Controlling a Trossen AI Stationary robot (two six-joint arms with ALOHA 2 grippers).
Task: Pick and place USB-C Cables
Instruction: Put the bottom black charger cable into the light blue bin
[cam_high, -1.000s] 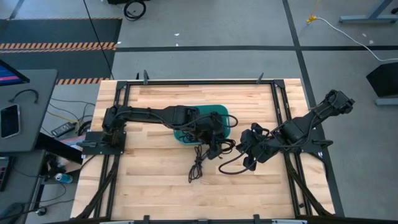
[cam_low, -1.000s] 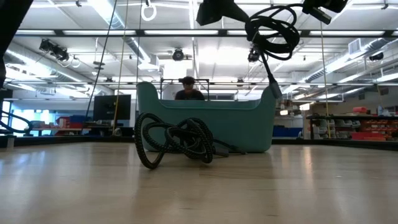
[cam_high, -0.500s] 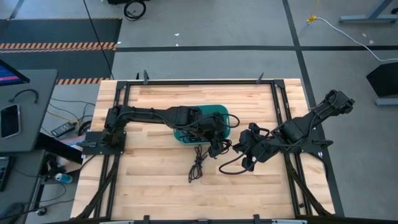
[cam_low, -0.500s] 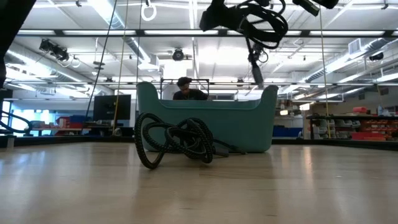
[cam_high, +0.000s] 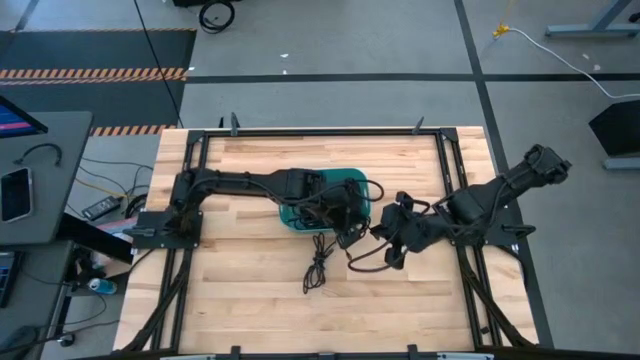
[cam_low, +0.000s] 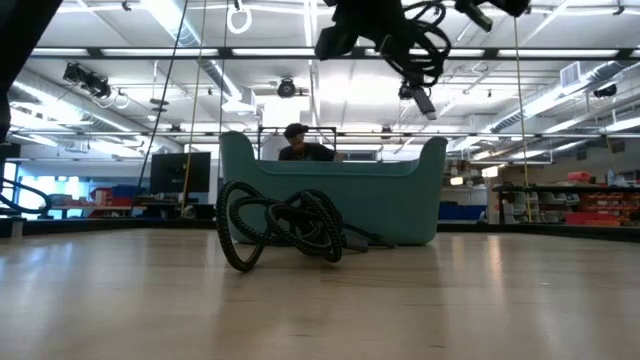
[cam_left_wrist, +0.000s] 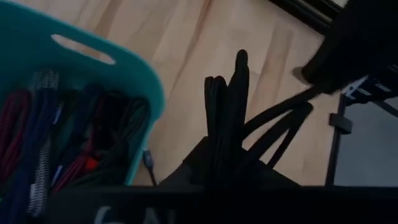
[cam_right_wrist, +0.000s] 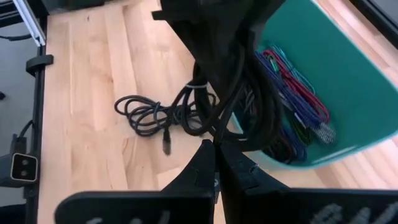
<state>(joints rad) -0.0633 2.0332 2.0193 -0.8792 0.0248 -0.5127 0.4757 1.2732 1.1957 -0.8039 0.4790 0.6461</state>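
Note:
A black USB-C cable (cam_high: 362, 262) hangs in the air between my two grippers, just right of the teal bin (cam_high: 356, 180). My left gripper (cam_high: 351, 228) reaches over the bin's near right corner and is shut on this cable. My right gripper (cam_high: 386, 238) faces it from the right, also shut on it. In the low view the cable bunch (cam_low: 415, 35) is high up, one plug (cam_low: 425, 101) dangling. A second black cable (cam_high: 317, 270) lies coiled on the table in front of the bin. Several coloured cables (cam_right_wrist: 295, 93) lie inside the bin. My left gripper has strands of the black cable (cam_left_wrist: 273, 118) between its two closed fingers (cam_left_wrist: 239, 93), which slant down from the table's left. The fingers hide the exact spot. The strands run from there across to my right gripper, clear of the table. My right gripper pinches the black cable (cam_right_wrist: 219, 127) at its fingertips (cam_right_wrist: 205, 158), slanting down from the table's right. The cable is lifted clear. Its loops (cam_high: 362, 262) hang slack between the two grippers.
The bin (cam_right_wrist: 329, 68) sits mid-table, its right wall close beside both grippers. The coiled cable on the table (cam_right_wrist: 152, 112) lies just near of them. Black frame rails (cam_high: 455, 200) run along the table's sides. A person shows behind the bin (cam_low: 300, 145).
The hanging black cable has been drawn upward: its bunch sits higher and its dangling plug has risen well above the bin's rim. My right gripper has tipped slightly. The coiled cable on the table has stayed put.

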